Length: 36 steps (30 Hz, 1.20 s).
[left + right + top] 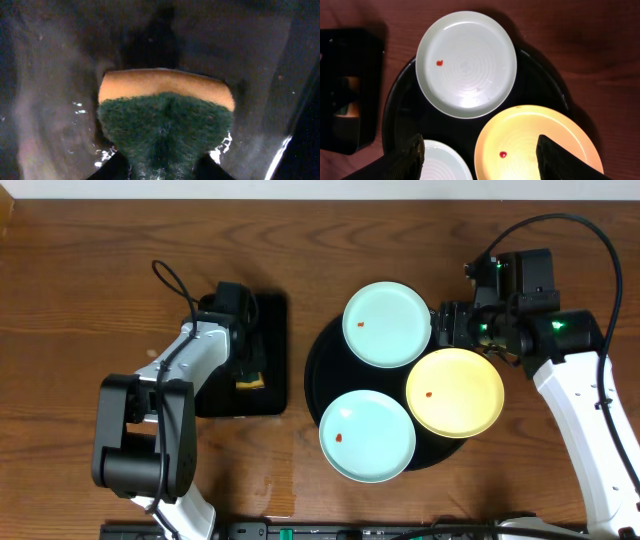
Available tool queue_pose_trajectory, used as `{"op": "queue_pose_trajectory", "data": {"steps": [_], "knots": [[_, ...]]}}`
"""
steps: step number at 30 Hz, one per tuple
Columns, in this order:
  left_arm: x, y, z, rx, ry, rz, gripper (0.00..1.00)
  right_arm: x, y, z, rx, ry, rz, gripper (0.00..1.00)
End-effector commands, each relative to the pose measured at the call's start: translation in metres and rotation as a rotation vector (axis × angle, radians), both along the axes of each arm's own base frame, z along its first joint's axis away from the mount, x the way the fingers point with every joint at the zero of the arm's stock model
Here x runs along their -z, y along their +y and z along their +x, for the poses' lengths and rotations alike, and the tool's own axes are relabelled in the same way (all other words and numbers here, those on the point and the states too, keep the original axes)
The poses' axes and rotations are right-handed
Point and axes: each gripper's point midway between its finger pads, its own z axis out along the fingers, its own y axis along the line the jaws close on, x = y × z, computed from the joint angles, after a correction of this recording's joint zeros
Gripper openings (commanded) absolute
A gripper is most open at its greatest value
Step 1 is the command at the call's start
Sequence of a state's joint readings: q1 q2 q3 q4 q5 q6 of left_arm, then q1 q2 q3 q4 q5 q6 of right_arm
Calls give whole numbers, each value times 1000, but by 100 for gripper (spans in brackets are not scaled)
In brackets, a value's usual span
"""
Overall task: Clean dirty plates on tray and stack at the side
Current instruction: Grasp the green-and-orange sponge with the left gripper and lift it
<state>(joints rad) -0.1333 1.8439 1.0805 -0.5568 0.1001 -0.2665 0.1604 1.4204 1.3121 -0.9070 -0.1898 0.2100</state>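
The round black tray point(316, 372) holds three plates, each with a small red speck. A mint plate point(386, 324) is at the back, a second mint plate point(366, 435) at the front and a yellow plate point(455, 392) at the right. My right gripper point(448, 326) hovers open and empty over the tray's back right edge. In the right wrist view its fingers point(480, 160) frame the yellow plate point(535, 140), with the back mint plate point(466, 64) beyond. My left gripper point(243, 365) is down in the rectangular tray. It is closing on a green-and-yellow sponge point(165, 120).
The smaller rectangular black tray point(272, 330) lies left of the round tray, with wet streaks on its floor point(55, 100). It also shows in the right wrist view point(350, 60). Bare brown wood surrounds both trays. A black cable loops above the right arm.
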Motion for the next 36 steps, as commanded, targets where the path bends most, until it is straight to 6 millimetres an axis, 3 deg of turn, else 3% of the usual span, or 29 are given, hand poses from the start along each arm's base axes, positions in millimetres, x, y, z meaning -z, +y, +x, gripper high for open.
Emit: {"op": "queue_pose_trajectory", "data": {"steps": [1,2,9,10,11,13,15,19,28,33,36], "knots": [[9,1,-10,13,46,8,14,-4,2,3,7,-5,8,70],[5,0,-10,14,46,3,8,-4,2,3,7,-6,8,69],[-54,-11,2,24,-37,-60,8,-4,2,3,7,-5,7,70],[-62,-11,3,24,-59,-62,13,-4,2,3,7,-5,7,70],[-68,-11,4,25,-78,-64,25,-3,2,2,7,-3,7,70],[-77,-11,5,25,-104,-67,36,-3,2,2,7,-2,7,70],[-78,-11,5,26,-106,-67,39,-3,2,2,7,-3,7,70],[-63,-5,-2,18,-72,-31,38,-3,2,2,7,-3,7,71],[-10,-4,-9,18,22,-19,38,-3,2,2,7,-3,7,72],[16,-7,-19,17,109,-34,24,-3,2,2,7,-3,7,72],[25,-7,-23,16,138,-31,8,-3,2,2,7,-3,7,72]]}}
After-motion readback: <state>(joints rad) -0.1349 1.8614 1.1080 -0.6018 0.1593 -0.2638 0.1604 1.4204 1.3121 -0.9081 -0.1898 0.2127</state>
